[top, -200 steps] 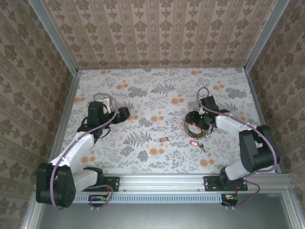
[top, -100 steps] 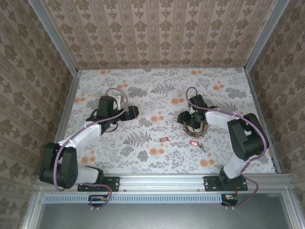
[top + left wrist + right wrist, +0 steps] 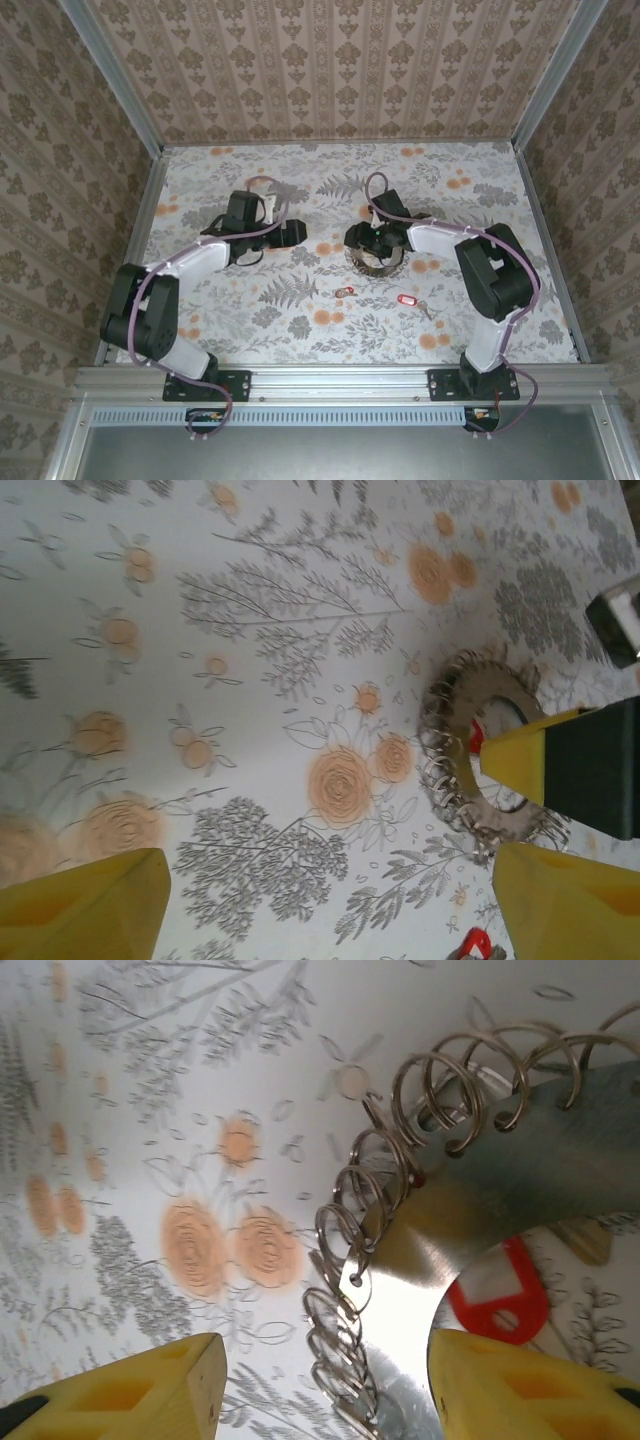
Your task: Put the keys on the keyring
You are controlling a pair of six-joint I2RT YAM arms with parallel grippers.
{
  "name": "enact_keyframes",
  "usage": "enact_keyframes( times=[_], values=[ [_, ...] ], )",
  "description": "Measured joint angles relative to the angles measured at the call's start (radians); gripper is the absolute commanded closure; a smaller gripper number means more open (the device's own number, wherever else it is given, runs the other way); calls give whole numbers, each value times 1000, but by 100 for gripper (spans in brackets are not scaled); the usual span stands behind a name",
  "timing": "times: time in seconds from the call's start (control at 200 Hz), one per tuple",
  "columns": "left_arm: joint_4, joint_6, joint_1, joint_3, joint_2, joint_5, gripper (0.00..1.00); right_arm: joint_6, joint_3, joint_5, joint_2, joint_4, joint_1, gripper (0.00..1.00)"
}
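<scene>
The keyring (image 3: pixel 383 264) lies mid-table, a grey metal band fringed with small wire rings (image 3: pixel 365 1210). My right gripper (image 3: pixel 362 240) is low over it and open. In the right wrist view its jaws (image 3: pixel 325 1390) straddle the band (image 3: pixel 520 1175), with one yellow finger (image 3: pixel 520 760) inside the ring's hole. A red tag (image 3: pixel 500 1295) shows through that hole. Two red-tagged keys (image 3: pixel 345 292) (image 3: pixel 406 299) lie loose nearer the front. My left gripper (image 3: pixel 296 231) hovers just left of the keyring (image 3: pixel 490 750), open over bare cloth (image 3: pixel 330 900).
The floral tablecloth (image 3: pixel 300 200) covers the whole table, with patterned walls on three sides. One loose key's red tag (image 3: pixel 474 944) sits beside my left gripper's right finger (image 3: pixel 570 900). The two grippers are about a gripper's width apart.
Both arms swung toward the table's middle. The keyring slid left with the right gripper. The left gripper came right, near the ring, its jaws a little narrower.
</scene>
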Motion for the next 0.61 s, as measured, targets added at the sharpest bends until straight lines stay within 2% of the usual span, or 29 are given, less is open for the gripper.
enact_keyframes(
  times=[0.14,0.305,0.415,0.605],
  values=[
    [-7,3,-53,73,85,33,23,-11,-53,59,-140,-34,-35,42],
    [-29,3,-135,186,195,60,28,-14,-191,76,-342,-47,-189,42],
    [-52,3,-178,265,274,72,29,-20,-246,72,-355,-60,-260,43],
    [-101,3,-224,344,364,78,34,-38,-288,46,-334,-77,-264,45]
  ],
)
